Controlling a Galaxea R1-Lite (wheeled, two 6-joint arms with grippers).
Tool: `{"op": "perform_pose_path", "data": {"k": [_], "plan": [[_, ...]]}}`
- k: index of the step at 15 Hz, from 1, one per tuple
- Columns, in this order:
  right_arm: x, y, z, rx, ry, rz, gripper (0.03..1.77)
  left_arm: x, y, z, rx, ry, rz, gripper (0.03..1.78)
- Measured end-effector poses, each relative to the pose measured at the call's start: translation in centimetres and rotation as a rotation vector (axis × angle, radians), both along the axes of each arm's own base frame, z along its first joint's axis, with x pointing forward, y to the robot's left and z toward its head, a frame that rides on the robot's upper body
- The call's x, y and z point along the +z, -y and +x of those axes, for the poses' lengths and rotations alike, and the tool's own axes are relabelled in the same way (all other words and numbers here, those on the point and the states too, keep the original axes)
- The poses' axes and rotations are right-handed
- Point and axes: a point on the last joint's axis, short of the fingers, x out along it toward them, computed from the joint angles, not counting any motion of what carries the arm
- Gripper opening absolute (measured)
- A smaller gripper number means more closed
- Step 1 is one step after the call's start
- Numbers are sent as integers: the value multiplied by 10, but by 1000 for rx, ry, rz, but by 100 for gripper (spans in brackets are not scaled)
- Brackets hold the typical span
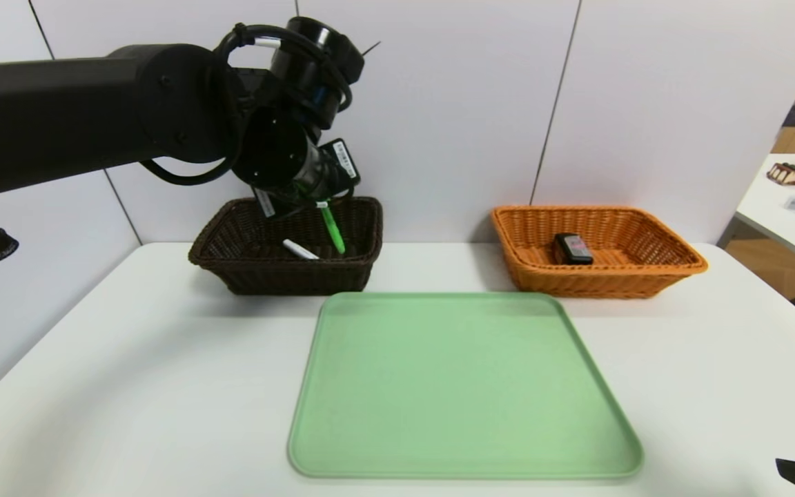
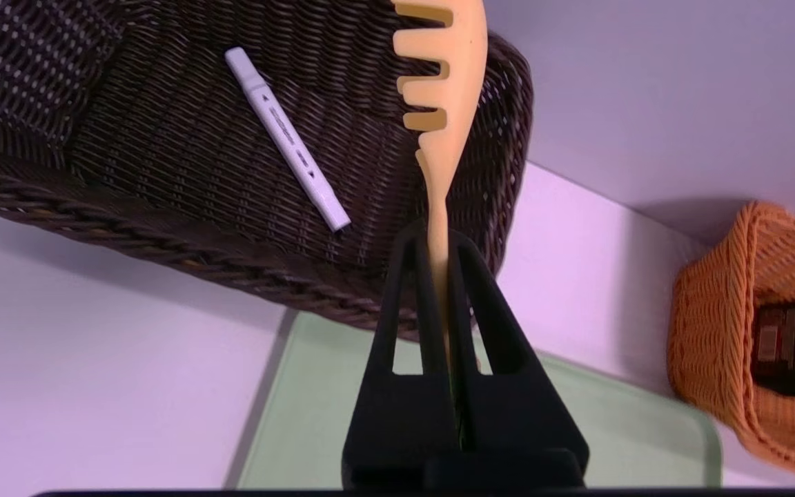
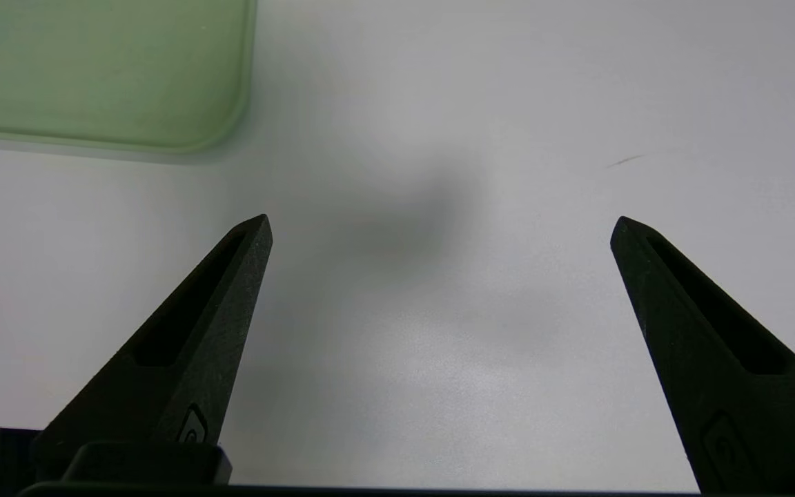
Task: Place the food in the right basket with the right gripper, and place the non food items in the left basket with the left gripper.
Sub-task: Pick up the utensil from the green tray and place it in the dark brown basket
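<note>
**Pasta spoon held over the dark basket, last item to drop**

Pasta spoon [image 2: 447, 103] hung pinched by its handle in the left tool [image 2: 439, 276], poised above the left basket [image 1: 232, 273], where the white marker [image 2: 287, 138] already lay. The food [image 1: 572, 248] sat in the right basket [image 1: 646, 276]. The right tool [image 3: 439, 228] waited wide and empty over the desk [image 3: 508, 103], beside the bare green tray [image 1: 459, 386]. Judged next: lower slightly, then release into the basket.

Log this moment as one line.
left pincer: shut on pasta spoon, above left basket | right pincer: open, idle | marker: in left basket
</note>
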Motion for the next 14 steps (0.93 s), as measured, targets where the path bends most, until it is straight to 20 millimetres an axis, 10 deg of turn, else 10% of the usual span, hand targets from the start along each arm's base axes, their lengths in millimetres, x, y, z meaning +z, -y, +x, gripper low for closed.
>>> {"op": "perform_pose_path", "data": {"k": [14], "plan": [[-7,1,-3,-2,-24,-6,170,-38,-69,74,308,-37,-399,8]]}}
